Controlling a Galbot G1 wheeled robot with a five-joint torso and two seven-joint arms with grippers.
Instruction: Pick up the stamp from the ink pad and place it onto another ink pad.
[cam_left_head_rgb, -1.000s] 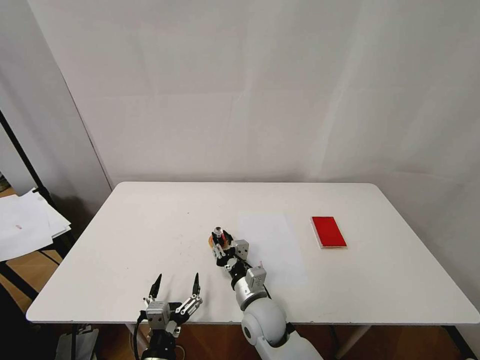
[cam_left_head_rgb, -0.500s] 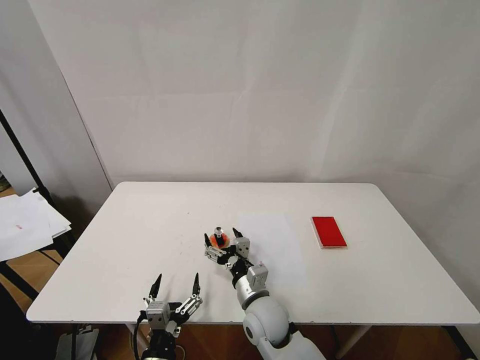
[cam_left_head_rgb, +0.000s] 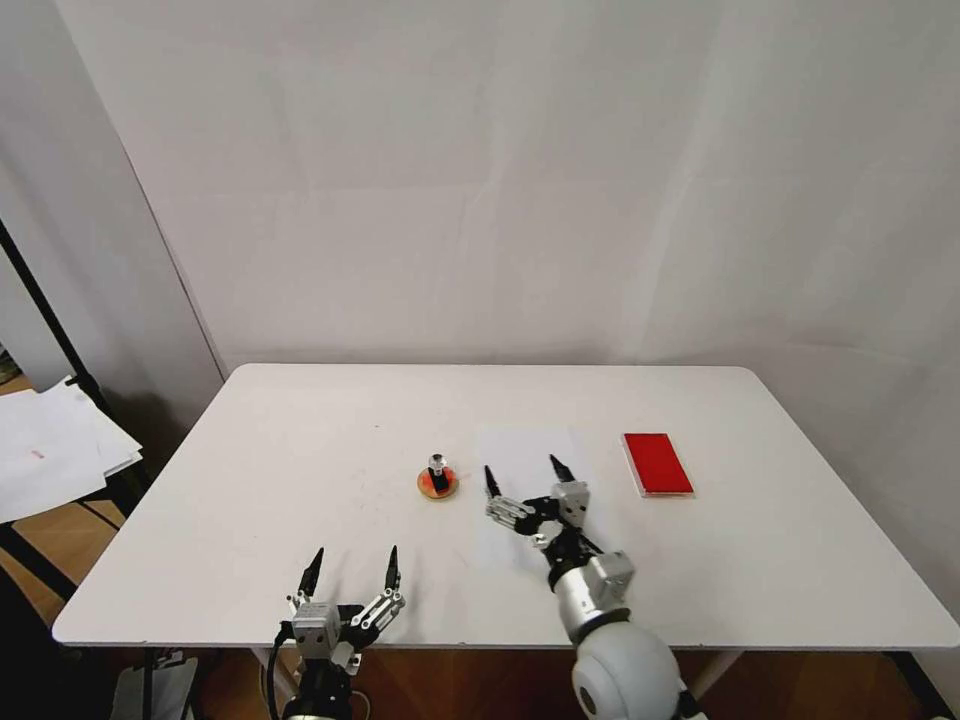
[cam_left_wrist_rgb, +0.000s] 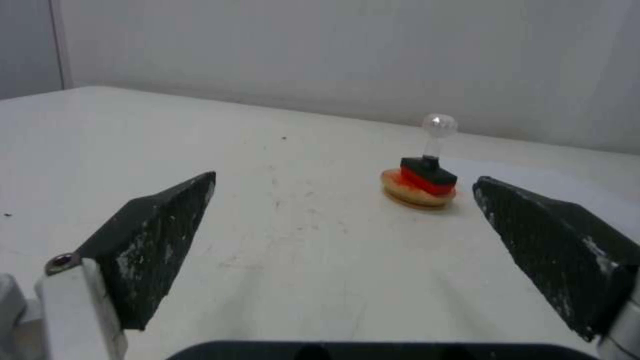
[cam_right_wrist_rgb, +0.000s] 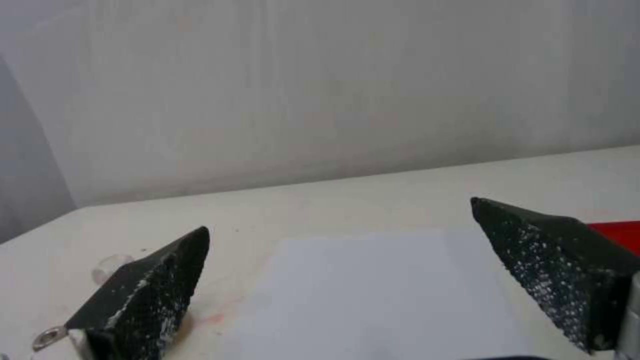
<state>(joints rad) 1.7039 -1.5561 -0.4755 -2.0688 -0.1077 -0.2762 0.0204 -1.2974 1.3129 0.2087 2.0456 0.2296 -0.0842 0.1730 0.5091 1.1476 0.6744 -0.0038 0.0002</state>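
The stamp (cam_left_head_rgb: 437, 471), black-bodied with a clear round knob, stands upright on the small round tan-rimmed ink pad (cam_left_head_rgb: 438, 487) near the table's middle; the left wrist view shows the stamp (cam_left_wrist_rgb: 430, 160) on that round pad (cam_left_wrist_rgb: 417, 190) too. The red rectangular ink pad (cam_left_head_rgb: 657, 463) lies bare at the right. My right gripper (cam_left_head_rgb: 522, 477) hangs open over the white paper sheet (cam_left_head_rgb: 540, 495), to the right of the stamp and apart from it. My left gripper (cam_left_head_rgb: 352, 569) rests open at the table's front edge.
The white table (cam_left_head_rgb: 300, 470) stands against a pale wall. A stack of loose papers (cam_left_head_rgb: 50, 450) lies on a surface off the table's left side. In the right wrist view the paper sheet (cam_right_wrist_rgb: 380, 290) spreads between the fingers, with the red pad's corner (cam_right_wrist_rgb: 617, 232) beside one.
My right gripper opened, let go of the stamp on the round pad, and drew back to the right over the paper sheet. The left arm has not moved.
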